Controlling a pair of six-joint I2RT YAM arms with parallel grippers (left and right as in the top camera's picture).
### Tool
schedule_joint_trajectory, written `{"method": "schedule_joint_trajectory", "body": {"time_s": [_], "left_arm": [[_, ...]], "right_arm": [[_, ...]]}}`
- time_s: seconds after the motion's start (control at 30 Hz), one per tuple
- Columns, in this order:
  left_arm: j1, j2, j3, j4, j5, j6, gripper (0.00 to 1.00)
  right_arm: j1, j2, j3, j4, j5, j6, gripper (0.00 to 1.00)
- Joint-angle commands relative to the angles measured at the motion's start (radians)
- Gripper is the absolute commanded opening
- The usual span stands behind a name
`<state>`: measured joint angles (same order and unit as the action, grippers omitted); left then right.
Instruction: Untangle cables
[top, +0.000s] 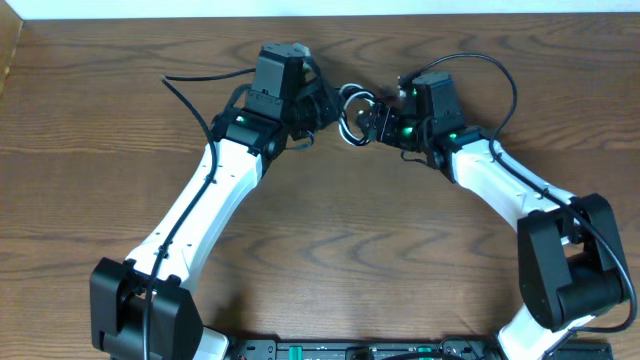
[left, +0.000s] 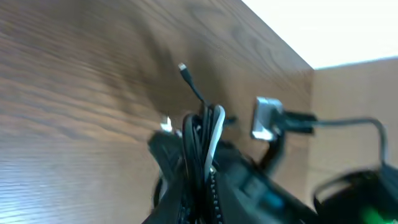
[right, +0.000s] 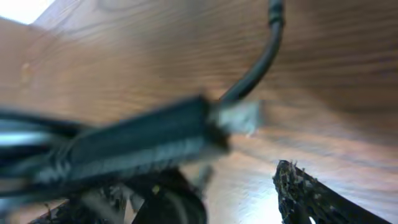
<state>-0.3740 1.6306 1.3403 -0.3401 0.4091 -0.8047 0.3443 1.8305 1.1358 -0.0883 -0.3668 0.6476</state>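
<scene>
Several cables (left: 202, 134) were clamped in my closed left gripper (left: 202, 165); my right gripper (right: 224, 186), jaws wide, held nothing. Separating step, I judged: next I needed to catch the USB plug (right: 239, 116).

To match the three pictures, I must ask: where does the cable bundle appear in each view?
Overhead: cable bundle at top centre.
Left wrist: the bundle at centre, rising from the lower edge.
Right wrist: the bundle blurred, from left edge to centre, ending in a metal plug.
Shared landmark: the brown wooden table.
</scene>
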Motion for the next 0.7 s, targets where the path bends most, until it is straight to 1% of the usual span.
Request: {"method": "schedule_joint_trajectory", "body": {"time_s": [0.0, 0.07, 0.2, 0.5, 0.67], "left_arm": [[0.010, -0.031, 0.013, 0.020, 0.224, 0.072, 0.07], [0.025, -0.048, 0.013, -0.015, 0.269, 0.106, 0.07], [0.055, -0.091, 0.013, -0.050, 0.269, 0.157, 0.07], [0.090, -0.167, 0.013, -0.043, 0.268, 0.163, 0.07], [0.103, -0.227, 0.013, -0.004, 0.260, 0.209, 0.07]], "right_arm": [[-0.015, 0.029, 0.014, -0.014, 0.178, -0.040, 0.70], [-0.034, 0.033, 0.014, -0.057, 0.209, -0.057, 0.70], [-0.069, 0.035, 0.014, -0.110, 0.211, -0.089, 0.70], [-0.124, 0.035, 0.014, -0.233, 0.208, -0.167, 0.68], [-0.142, 0.035, 0.014, -0.309, 0.211, -0.186, 0.68]]}}
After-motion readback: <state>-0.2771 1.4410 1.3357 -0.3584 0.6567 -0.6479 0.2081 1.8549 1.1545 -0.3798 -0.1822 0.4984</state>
